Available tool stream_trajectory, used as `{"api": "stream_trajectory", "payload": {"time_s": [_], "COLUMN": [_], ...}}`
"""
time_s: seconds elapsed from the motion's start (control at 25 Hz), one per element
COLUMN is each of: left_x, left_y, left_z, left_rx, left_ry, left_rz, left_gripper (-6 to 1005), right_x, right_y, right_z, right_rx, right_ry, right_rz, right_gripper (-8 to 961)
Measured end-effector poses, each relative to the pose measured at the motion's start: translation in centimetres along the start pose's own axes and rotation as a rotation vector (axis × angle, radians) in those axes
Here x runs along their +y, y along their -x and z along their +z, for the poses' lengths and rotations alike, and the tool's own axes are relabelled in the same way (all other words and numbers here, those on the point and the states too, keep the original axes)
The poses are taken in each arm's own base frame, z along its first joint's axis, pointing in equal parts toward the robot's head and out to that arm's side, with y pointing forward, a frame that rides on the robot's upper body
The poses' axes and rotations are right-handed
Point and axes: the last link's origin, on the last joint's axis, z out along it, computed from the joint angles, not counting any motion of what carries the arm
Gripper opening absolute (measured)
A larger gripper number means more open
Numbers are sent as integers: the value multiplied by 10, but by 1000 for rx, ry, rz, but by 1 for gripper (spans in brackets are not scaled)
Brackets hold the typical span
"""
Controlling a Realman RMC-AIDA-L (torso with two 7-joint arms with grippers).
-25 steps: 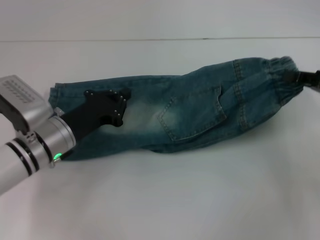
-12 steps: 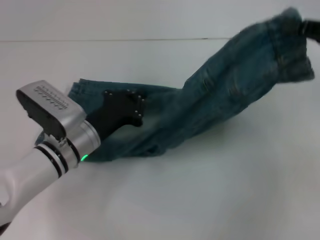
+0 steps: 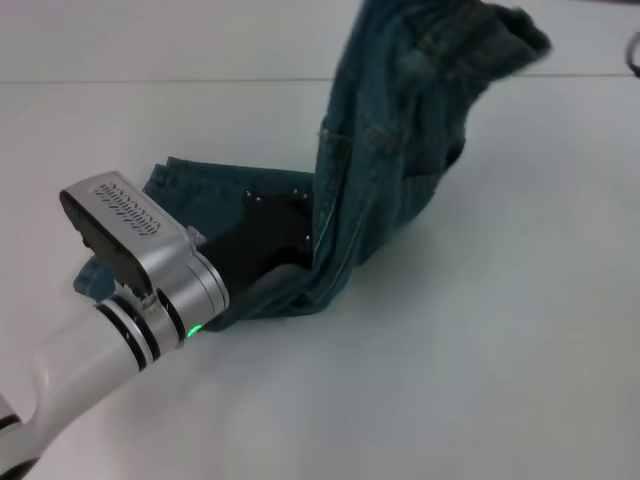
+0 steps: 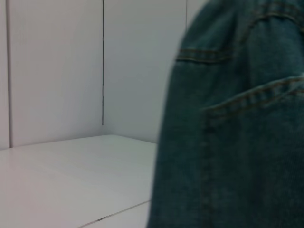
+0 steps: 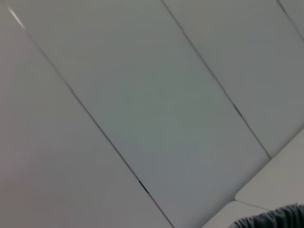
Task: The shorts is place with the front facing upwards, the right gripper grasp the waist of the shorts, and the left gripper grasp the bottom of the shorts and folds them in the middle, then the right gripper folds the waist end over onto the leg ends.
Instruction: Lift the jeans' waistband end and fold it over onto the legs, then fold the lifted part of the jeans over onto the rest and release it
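The blue-green denim shorts (image 3: pixel 390 150) are bent upward. Their leg part (image 3: pixel 195 185) lies flat on the white table, and the other half rises steeply out of the top of the head view. The ruffled waist (image 3: pixel 515 30) hangs in the air at the upper right, carried by my right gripper, which is outside the head view. A sliver of denim (image 5: pixel 278 219) shows in the right wrist view. My left gripper (image 3: pixel 285 225) rests on the flat leg part beside the raised fold, its tip hidden by cloth. Denim with pocket stitching fills the right half of the left wrist view.
The white table (image 3: pixel 480 350) stretches around the shorts, with a pale wall behind it. A dark sliver (image 3: pixel 635 55) shows at the right edge of the head view. My silver left arm (image 3: pixel 120 300) reaches in from the lower left.
The waist end has been lifted off the table and swung up and leftward over the legs. My left arm slid a little rightward along the leg part.
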Motion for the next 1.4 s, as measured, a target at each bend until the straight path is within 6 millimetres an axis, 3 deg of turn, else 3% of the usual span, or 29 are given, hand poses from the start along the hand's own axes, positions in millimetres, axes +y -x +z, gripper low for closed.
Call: {"api": "stream_trajectory", "payload": {"time_s": [0.2, 0.32, 0.48, 1.0, 1.4], "left_x": [4, 5, 8, 20, 7], "left_y": [2, 3, 5, 7, 15], "left_z": [-3, -3, -4, -3, -20], "left_rx": [3, 1, -4, -8, 4], "left_ry": [9, 9, 13, 53, -43], "left_rz": [-13, -17, -27, -47, -78], "left_gripper": [1, 0, 0, 0, 0], "right_x": [5, 14, 21, 25, 22], "right_y": [12, 9, 5, -9, -23], "right_z": [46, 77, 102, 137, 144], "right_rx": [69, 135, 189, 238, 234], "right_ry": [19, 53, 50, 56, 77], "right_rz": [-34, -61, -99, -117, -89], "right_gripper": [61, 60, 60, 59, 58]}}
